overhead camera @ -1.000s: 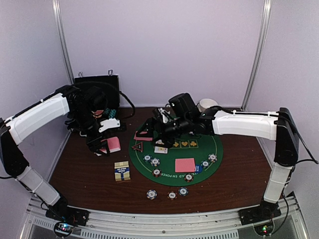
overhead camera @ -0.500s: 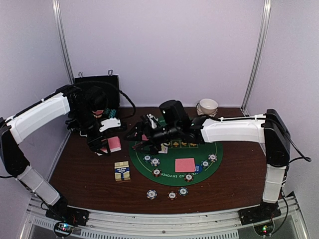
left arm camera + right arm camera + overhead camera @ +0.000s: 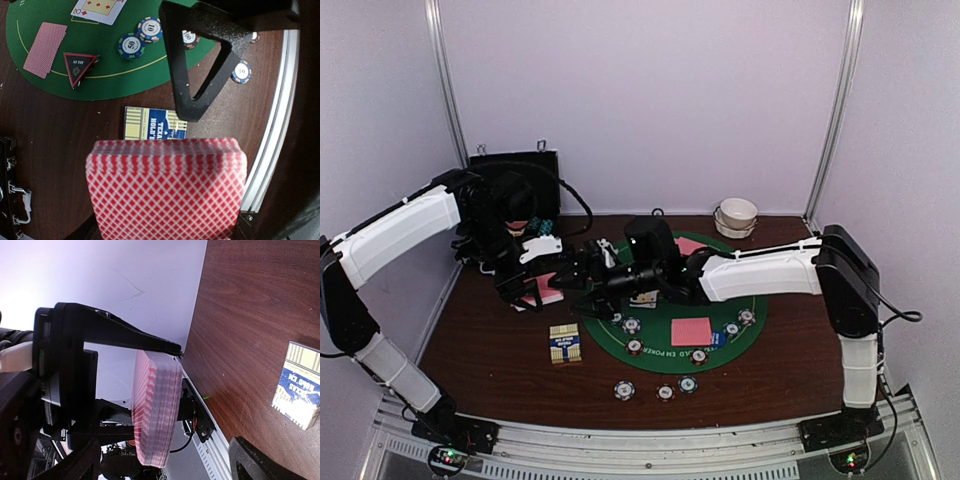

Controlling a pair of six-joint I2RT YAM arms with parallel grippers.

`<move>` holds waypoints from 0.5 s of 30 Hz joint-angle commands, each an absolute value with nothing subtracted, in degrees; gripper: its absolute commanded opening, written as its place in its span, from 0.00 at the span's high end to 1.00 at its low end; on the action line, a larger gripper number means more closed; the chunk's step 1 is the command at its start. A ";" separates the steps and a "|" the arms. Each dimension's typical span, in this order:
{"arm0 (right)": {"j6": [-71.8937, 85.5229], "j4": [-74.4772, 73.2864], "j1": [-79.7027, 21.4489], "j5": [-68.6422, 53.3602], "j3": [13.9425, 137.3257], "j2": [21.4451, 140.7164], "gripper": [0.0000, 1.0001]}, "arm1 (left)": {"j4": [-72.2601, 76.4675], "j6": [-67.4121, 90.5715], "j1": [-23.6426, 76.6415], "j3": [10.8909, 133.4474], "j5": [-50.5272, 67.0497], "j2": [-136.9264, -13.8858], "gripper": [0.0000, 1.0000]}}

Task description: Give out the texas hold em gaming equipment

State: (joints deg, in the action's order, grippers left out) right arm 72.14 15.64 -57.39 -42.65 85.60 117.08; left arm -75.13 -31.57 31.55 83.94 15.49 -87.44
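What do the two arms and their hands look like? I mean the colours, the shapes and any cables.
The left arm and the right arm both have smooth white shells on their long segments, with black joints. The left hand and the right hand are black. The fingers are matte black, open triangular frames. A black cable loops out near the left hand.

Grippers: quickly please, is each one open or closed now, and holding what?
Left gripper: closed on the stack of pink-backed playing cards.
Right gripper: jaws open, holding nothing.
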 commanded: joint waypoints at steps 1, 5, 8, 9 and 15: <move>75.09 21.44 -57.94 -42.81 87.92 119.59 0.09 | -74.97 -30.93 31.20 85.43 16.76 -87.31 1.00; 75.63 22.99 -58.31 -42.39 88.39 120.78 0.10 | -74.89 -30.94 31.20 85.41 16.96 -87.35 1.00; 76.35 23.92 -58.36 -41.91 88.31 121.81 0.11 | -75.18 -31.03 31.20 85.75 16.87 -87.40 1.00; 76.90 24.54 -58.38 -41.78 88.44 122.24 0.11 | -75.22 -31.03 31.20 85.78 16.87 -87.48 1.00; 80.51 29.38 -58.37 -40.48 89.28 124.71 0.11 | -75.21 -31.03 31.20 85.96 17.09 -87.62 1.00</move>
State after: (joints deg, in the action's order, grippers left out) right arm 77.45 23.46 -58.13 -42.13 87.20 122.93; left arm -75.13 -31.09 31.44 84.01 15.53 -87.46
